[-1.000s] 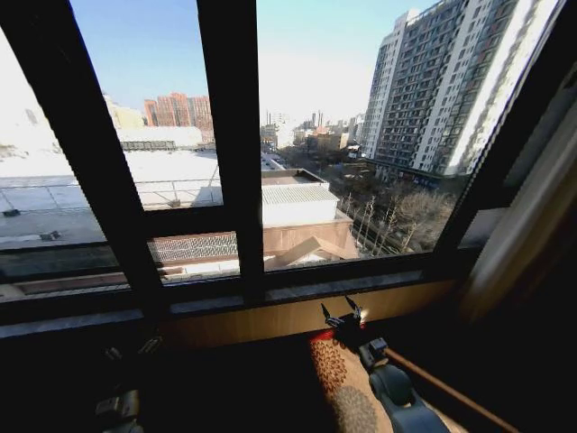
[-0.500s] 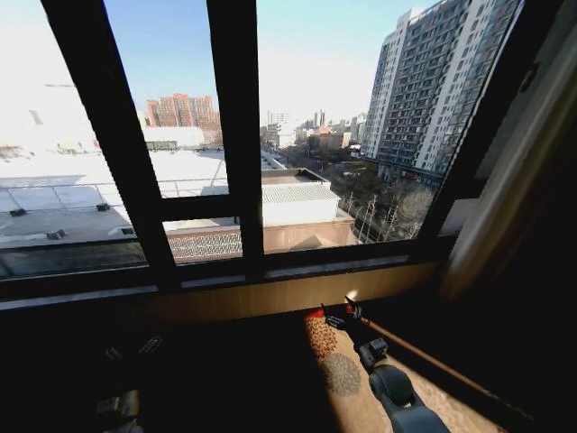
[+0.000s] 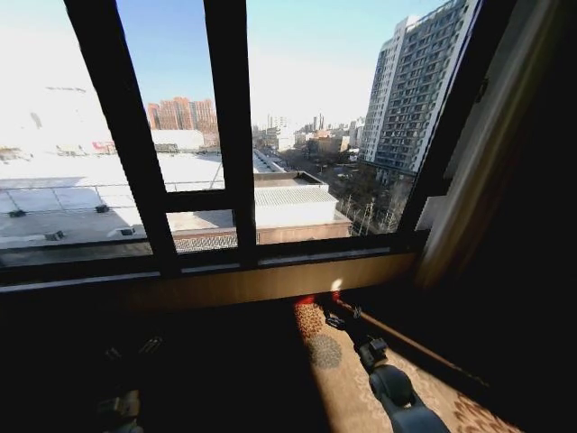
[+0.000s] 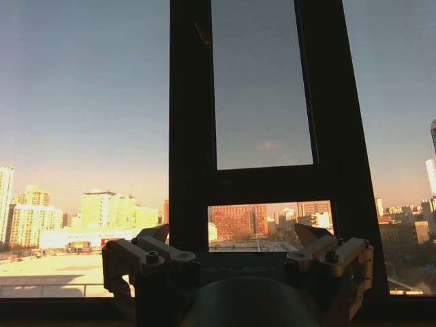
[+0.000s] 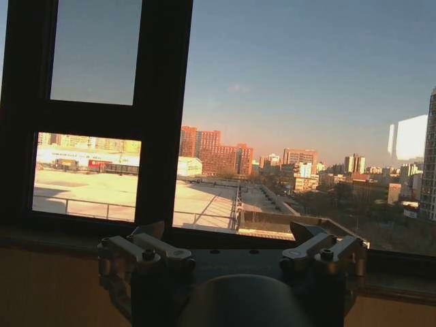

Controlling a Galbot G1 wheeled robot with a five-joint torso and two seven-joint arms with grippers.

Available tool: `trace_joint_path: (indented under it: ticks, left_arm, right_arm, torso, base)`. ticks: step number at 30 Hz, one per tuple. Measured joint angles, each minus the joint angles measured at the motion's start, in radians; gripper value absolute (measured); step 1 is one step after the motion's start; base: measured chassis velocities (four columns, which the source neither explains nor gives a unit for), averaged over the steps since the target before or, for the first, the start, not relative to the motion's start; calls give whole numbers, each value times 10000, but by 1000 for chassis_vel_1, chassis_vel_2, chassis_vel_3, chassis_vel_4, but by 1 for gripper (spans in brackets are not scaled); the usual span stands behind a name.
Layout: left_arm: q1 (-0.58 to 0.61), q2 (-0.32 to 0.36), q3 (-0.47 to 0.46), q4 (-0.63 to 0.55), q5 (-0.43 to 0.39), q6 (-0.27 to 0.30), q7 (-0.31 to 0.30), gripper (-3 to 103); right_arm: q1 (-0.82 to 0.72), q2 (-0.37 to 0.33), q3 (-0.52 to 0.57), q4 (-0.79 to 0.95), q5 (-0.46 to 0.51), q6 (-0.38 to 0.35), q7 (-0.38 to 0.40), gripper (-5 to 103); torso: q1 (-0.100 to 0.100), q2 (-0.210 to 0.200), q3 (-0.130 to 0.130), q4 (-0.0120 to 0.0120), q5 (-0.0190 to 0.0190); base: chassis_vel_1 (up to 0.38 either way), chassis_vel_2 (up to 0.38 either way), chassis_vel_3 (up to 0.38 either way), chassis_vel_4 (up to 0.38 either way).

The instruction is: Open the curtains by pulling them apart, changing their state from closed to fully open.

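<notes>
at the left, the left gripper (image 4: 231,235) is hanging low in the shadow under the window, its two fingers standing apart and holding nothing, pointing at the dark upright window frame bars (image 3: 230,135); it is probably idling there because no fabric is lying within its reach. the glass between the bars is showing bare, with rooftops and towers beyond. further right, the right gripper (image 5: 228,231) is reaching forward over the patterned rug (image 3: 329,356) toward the wooden sill (image 3: 270,284), its fingers also spread and empty. at the far right, the sheer cream pleated curtains (image 3: 487,153) are appearing as one panel gathered along the window's edge, well apart from both grippers, so the opening is looking largely done on this side; the left panel's place i cannot tell.

against the earlier frame, the whole view is shifting: the camera is turning, so the gathered panel is taking more of the right side, while the arms are sitting much as they were.
</notes>
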Motion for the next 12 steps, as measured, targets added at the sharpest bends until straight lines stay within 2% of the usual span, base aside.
trace_joint_path:
  ticks: [2, 12]
  left_arm:
    - [1, 0, 0, 0, 0, 0, 0, 100]
    - [4, 0, -2, 0, 0, 0, 0, 100]
  right_arm:
    - [3, 0, 0, 0, 0, 0, 0, 100]
    - [1, 0, 0, 0, 0, 0, 0, 100]
  torso:
    - [6, -2, 2, 2, -12]
    - [-5, 1, -2, 2, -9]
  base:
    - [-34, 51, 47, -27]
    - [-10, 7, 8, -6]
